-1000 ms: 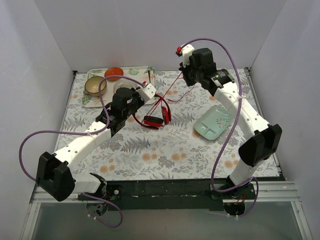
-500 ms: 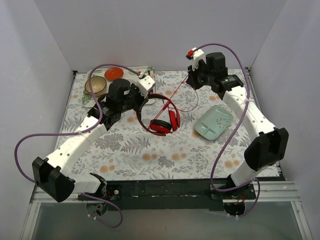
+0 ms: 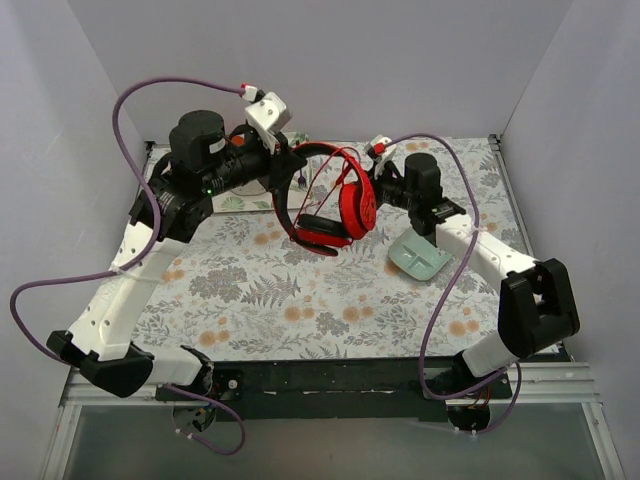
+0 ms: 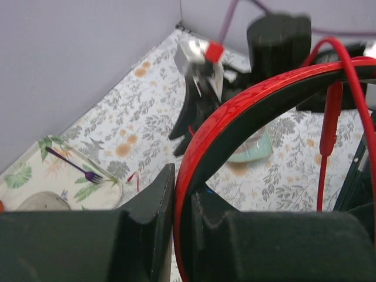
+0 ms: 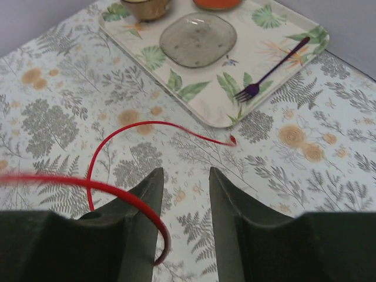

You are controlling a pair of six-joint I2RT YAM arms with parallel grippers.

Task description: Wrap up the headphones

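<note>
The red headphones [image 3: 355, 207] with black headband and pads hang in the air above the table's middle. My left gripper [image 3: 283, 172] is shut on the headband; in the left wrist view the red-and-black band [image 4: 247, 106] runs up from between the closed fingers of the gripper [image 4: 183, 200]. My right gripper [image 3: 385, 183] sits just right of the cups, well above the table. In the right wrist view it [image 5: 187, 173] is open with the thin red cable between the jaws. The thin red cable [image 5: 126, 126] curls on the table and passes round its left finger [image 5: 141, 205].
A leaf-patterned tray [image 5: 235, 106] at the back left holds a grey plate [image 5: 198, 38], a purple fork [image 5: 267, 76], a tan bowl and a red-orange bowl. A pale green plate [image 3: 420, 255] lies right of centre. White walls enclose the table.
My left arm has lifted the headphones off the table and swung them up and right. My right arm has come down and left, close to the cups.
</note>
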